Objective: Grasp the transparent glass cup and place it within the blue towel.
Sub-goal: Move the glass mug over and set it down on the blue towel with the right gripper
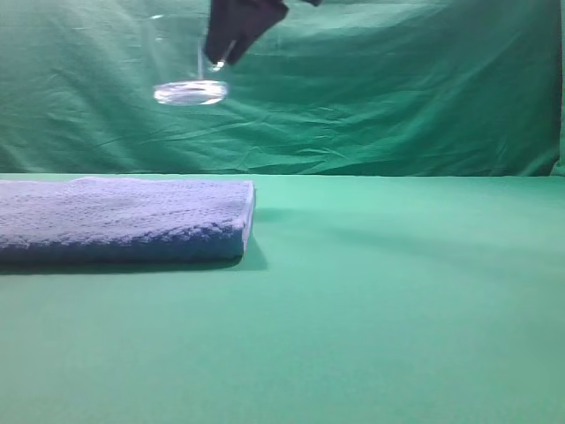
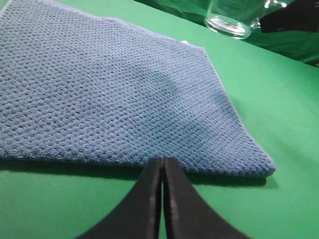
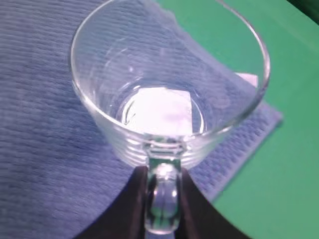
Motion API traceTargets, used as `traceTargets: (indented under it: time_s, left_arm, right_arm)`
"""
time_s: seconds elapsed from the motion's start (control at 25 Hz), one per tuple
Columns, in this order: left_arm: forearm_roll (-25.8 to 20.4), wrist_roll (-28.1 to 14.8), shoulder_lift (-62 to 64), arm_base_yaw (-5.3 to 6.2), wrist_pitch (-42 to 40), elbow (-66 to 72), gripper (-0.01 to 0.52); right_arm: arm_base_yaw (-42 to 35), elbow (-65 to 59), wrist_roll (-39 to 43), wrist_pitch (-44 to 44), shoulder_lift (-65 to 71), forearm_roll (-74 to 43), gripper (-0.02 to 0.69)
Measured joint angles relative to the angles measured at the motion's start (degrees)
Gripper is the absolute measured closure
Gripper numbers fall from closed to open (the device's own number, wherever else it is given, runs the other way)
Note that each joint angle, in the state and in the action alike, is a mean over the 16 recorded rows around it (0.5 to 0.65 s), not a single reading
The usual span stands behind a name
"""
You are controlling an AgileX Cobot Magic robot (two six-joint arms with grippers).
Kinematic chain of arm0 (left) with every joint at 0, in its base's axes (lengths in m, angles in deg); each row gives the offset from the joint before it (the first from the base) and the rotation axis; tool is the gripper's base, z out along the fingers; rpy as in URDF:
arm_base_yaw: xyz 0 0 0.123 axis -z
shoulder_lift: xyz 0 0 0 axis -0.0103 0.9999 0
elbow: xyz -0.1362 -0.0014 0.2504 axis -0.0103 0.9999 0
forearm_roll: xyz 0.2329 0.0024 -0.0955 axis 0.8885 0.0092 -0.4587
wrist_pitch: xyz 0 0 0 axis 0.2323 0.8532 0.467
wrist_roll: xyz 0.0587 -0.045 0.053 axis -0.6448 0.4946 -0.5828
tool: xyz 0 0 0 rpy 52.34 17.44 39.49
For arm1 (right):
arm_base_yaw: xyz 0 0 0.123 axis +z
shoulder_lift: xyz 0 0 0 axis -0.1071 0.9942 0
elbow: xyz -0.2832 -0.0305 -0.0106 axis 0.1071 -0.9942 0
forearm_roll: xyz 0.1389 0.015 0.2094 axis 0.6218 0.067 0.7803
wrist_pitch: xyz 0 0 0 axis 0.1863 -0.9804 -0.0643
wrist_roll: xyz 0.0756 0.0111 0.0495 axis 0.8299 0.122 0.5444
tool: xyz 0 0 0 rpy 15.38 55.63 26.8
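The left gripper (image 2: 162,172) hangs back, away from the blue towel's (image 2: 109,94) near edge, its fingers pressed together on nothing. The towel lies flat on the green worktop (image 1: 397,300). To the right, the right gripper (image 3: 162,199) clenches its fingers on the handle of the transparent glass cup (image 3: 167,94), which hangs upright in the air, the towel's right end below it. To do this well, carry the cup further inward from that edge, lower it straight and level, and release only once the base rests on the cloth.
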Motion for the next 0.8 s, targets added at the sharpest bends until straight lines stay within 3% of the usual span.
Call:
traceTargets:
  time_s: [0.4, 0.8]
  left_arm:
    - [0.0, 0.0, 0.0, 0.00, 0.0, 0.0, 0.514]
    - [0.0, 0.0, 0.0, 0.00, 0.0, 0.0, 0.514]
  right_arm:
    - [5.8, 2.9, -3.0, 2.7, 7.4, 1.6, 0.540]
    - [5.5, 3.6, -3.1, -0.9, 6.9, 2.4, 0.309]
